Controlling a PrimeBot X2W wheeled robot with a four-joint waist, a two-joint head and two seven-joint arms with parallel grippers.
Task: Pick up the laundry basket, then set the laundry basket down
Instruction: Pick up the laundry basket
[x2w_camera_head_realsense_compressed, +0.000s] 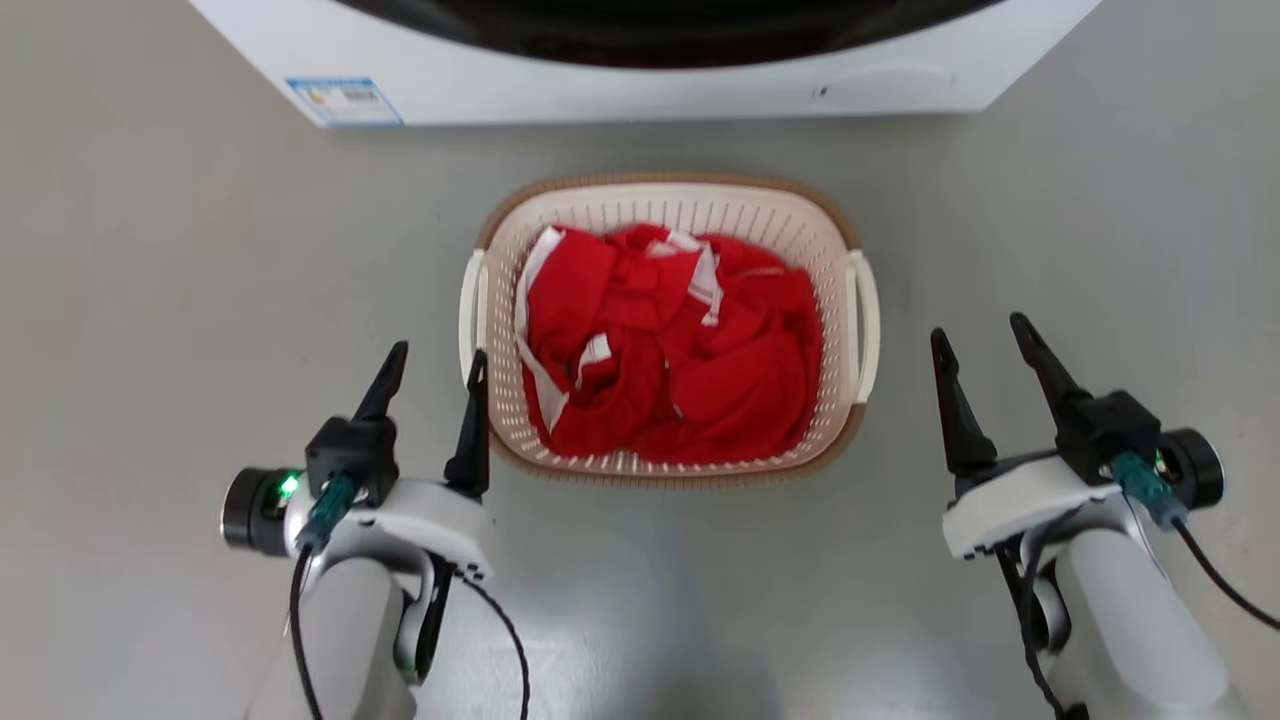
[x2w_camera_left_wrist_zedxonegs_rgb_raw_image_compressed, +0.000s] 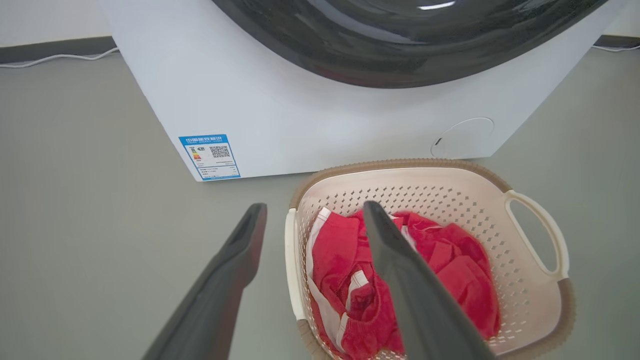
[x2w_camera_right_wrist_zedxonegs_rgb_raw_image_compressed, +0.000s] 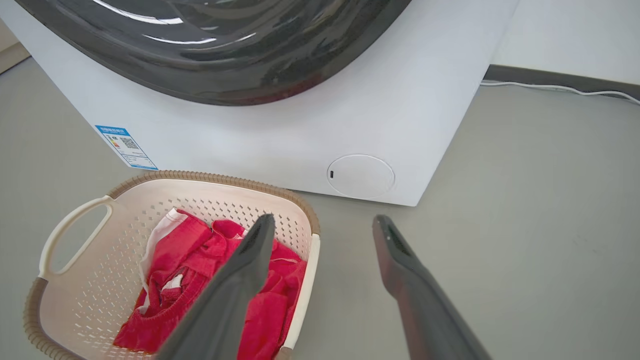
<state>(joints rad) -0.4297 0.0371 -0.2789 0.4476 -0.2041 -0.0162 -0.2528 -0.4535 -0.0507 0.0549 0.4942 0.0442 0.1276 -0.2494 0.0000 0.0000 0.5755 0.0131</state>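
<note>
Squarely on the grey floor sits the laundry basket, red clothes heaped inside it, with the white washer just beyond its far rim. Both grippers stand wide open and hold nothing. The left gripper is at the basket's near left corner, beside the left handle. The right gripper is apart from the basket's right handle.

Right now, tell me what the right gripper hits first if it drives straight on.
Likely the washer: the right gripper, open, points beside the basket, over floor. Depth is unclear; tilted down, it could touch floor first.
</note>
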